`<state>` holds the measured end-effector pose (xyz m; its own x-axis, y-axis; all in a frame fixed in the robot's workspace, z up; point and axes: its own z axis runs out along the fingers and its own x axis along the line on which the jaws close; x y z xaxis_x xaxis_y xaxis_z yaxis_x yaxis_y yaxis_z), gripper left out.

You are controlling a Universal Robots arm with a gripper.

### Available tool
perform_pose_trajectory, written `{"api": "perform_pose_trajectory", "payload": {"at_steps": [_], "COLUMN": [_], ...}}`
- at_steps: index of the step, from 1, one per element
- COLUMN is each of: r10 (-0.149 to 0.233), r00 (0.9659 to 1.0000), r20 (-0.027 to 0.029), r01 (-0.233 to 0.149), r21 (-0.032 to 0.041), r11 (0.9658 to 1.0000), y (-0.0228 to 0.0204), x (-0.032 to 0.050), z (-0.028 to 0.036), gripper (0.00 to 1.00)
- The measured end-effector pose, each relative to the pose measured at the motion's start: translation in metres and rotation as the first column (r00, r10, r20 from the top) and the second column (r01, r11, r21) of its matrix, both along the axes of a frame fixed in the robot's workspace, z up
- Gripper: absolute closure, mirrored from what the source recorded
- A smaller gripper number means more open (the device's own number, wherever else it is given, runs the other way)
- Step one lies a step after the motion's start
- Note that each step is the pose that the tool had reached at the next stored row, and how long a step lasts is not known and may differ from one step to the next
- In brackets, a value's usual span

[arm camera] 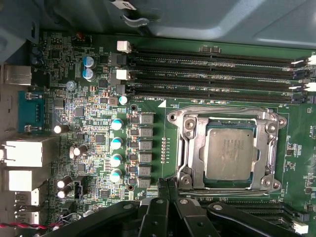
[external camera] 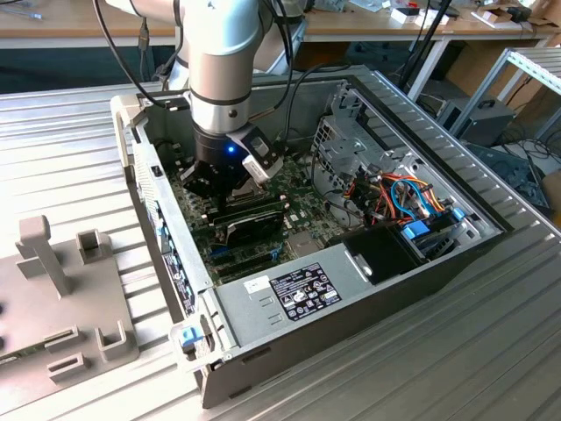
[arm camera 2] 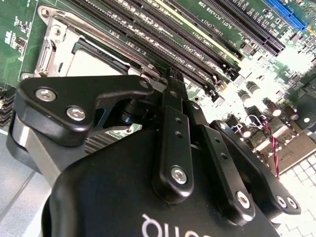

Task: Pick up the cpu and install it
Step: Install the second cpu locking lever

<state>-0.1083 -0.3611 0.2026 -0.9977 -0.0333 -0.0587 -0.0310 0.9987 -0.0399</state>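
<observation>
The cpu (arm camera: 230, 153), a small square chip with a dull silver-grey top, lies flat inside the socket's metal frame (arm camera: 185, 148) on the green motherboard. In the second wrist view the cpu (arm camera 2: 94, 61) shows pale behind the black finger links. My gripper (arm camera: 168, 181) hangs just off the socket's edge, beside the chip and not touching it. Its fingers are shut together with nothing between them, also seen on my gripper (arm camera 2: 171, 75) in the second wrist view. In the exterior view my gripper (external camera: 223, 184) reaches down into the open computer case (external camera: 166, 219).
Rows of memory slots (arm camera: 212, 74) run alongside the socket. A long black expansion card (external camera: 250, 219) stands close to the gripper. A drive cage (external camera: 351, 140), coloured cables (external camera: 408, 197) and the power supply (external camera: 289, 289) crowd the case. A grey fixture (external camera: 53, 289) sits outside, at the exterior view's left.
</observation>
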Motion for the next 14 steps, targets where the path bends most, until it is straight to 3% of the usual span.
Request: {"api": "perform_pose_trajectory", "payload": {"at_steps": [6, 14], "r10": [0.0, 0.0], "r00": [1.0, 1.0], "r20": [-0.0001, 0.0005], "r01": [0.0, 0.0], "r21": [-0.0206, -0.0234], "r11": [0.9998, 0.9997], "y": [-0.0009, -0.0009], "x": [0.0, -0.0001], "z": [0.0, -0.0012], "gripper": [0.89, 0.89]}}
